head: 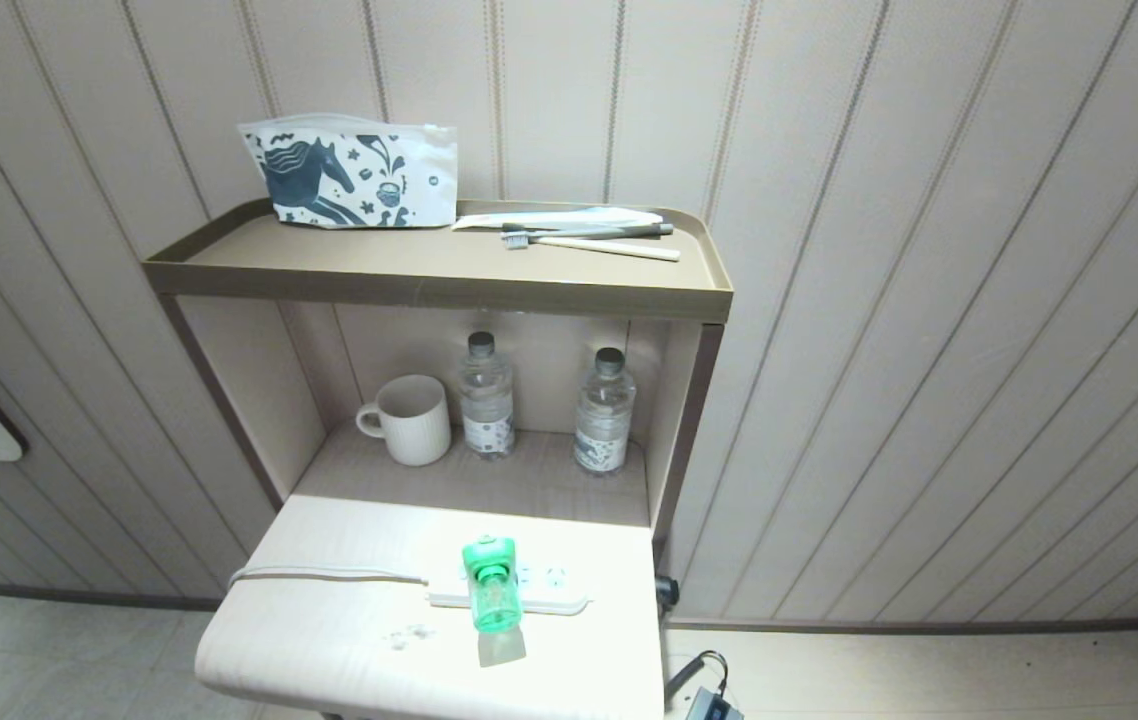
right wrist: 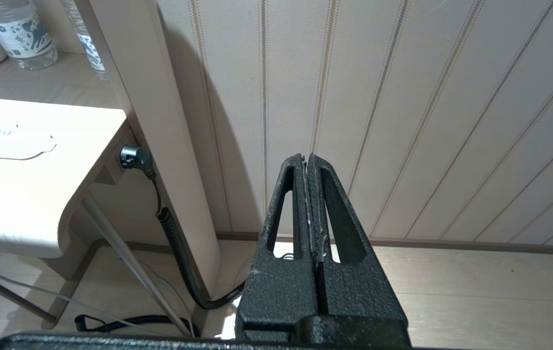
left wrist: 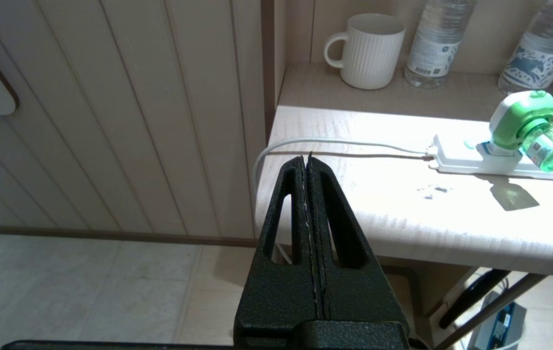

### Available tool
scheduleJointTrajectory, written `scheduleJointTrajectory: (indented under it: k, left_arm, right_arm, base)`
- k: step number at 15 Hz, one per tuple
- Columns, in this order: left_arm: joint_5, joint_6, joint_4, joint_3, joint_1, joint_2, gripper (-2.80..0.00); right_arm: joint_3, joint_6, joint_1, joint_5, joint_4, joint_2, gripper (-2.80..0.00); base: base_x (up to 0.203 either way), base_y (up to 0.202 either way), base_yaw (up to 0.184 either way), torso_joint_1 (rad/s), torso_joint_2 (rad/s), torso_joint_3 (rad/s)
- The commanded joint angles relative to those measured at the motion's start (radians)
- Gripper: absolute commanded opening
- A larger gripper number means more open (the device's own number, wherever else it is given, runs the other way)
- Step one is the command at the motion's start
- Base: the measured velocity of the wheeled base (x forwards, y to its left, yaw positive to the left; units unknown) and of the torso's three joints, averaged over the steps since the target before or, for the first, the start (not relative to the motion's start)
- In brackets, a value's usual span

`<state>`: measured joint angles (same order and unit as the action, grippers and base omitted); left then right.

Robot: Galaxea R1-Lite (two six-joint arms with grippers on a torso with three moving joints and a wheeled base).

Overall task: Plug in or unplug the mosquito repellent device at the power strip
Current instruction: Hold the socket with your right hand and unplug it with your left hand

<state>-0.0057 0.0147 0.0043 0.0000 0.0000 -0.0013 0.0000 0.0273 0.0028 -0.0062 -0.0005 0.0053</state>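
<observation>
The left gripper [left wrist: 308, 160] hangs off the tabletop's [left wrist: 403, 223] left edge, fingers pressed together on nothing. The right gripper [right wrist: 308, 160] is likewise pressed together and empty, beyond the tabletop's right side, facing the panelled wall [right wrist: 403, 121].

On the tabletop the power strip [head: 549, 598] lies flat, its long axis running left to right, with its white cord [head: 329, 574] leaving the left end. The mosquito repellent device [head: 492, 590] sits plugged into it near that end, rounded green head toward the shelf, bottle pointing toward the tabletop's front edge, crosswise to the strip. Behind, on the lower shelf, stand a white mug [head: 412, 420] and two water bottles [head: 487, 397].
</observation>
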Motion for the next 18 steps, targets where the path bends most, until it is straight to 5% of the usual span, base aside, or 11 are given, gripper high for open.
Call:
scheduleJointTrajectory:
  k: [1,6,9,15,18]
  left_arm:
    - [0.0,0.001,0.0,0.0,0.0,0.001,-2.8]
    - [0.002,0.008,-0.003,-0.02,0.0,0.001,-2.8]
    - [-0.003,0.011,0.028,-0.171,0.0,0.042,-2.8]
    - [-0.032,0.003,0.249,-0.651,-0.003,0.406,-2.8]
    - [-0.118,-0.03,0.458,-0.925,-0.004,0.747,-2.8]
  right_arm:
    - [0.0,0.0,0.0,0.0,0.0,0.001,-2.8]
    - [0.0,0.0,0.0,0.0,0.0,0.002,-2.8]
    - [0.0,0.0,0.0,0.0,0.0,0.002,-2.8]
    - [0.0,0.0,0.0,0.0,0.005,0.002,-2.8]
    - [0.0,0.0,0.0,0.0,0.005,0.002,-2.8]
  base:
    - [0.0,0.0,0.0,0.0,0.0,0.0]
    - [0.0,0.0,0.0,0.0,0.0,0.0]
    - [0.0,0.0,0.0,0.0,0.0,0.0]
    - [0.0,0.0,0.0,0.0,0.0,0.0]
    - [0.0,0.0,0.0,0.0,0.0,0.0]
